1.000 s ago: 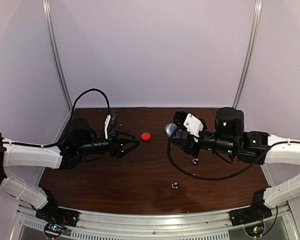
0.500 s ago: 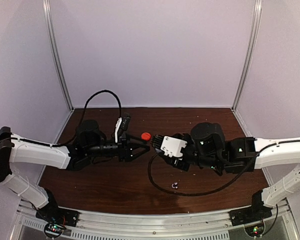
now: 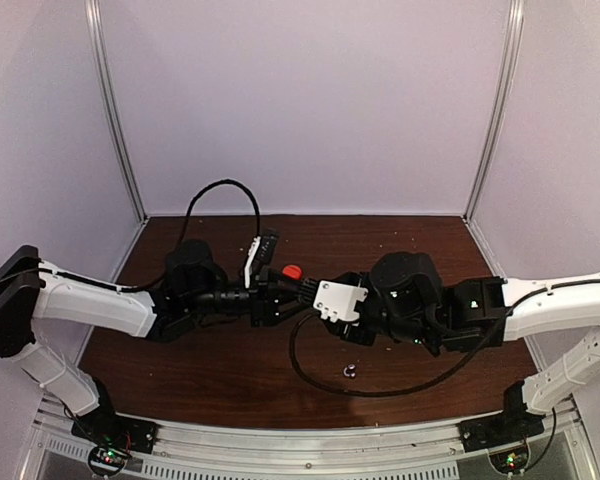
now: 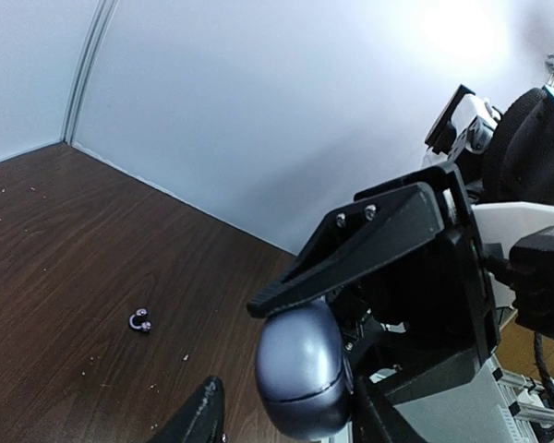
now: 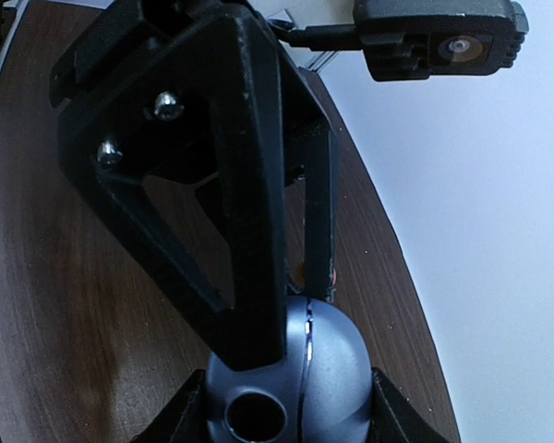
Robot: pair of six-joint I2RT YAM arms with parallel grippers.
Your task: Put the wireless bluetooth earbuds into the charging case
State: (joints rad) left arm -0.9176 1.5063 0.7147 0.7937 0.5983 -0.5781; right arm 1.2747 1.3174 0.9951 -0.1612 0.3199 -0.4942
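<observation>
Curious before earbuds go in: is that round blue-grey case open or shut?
Shut. The blue-grey case shows only a thin seam between its halves, no gap.

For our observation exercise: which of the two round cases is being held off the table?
The blue-grey case, clamped in the right gripper; the red case lies on the table.

Your left arm [image 3: 90, 305] and right arm [image 3: 555, 305] have white shells, black joints, looping black cables [image 3: 225, 183], silver screws [image 5: 164, 104].
</observation>
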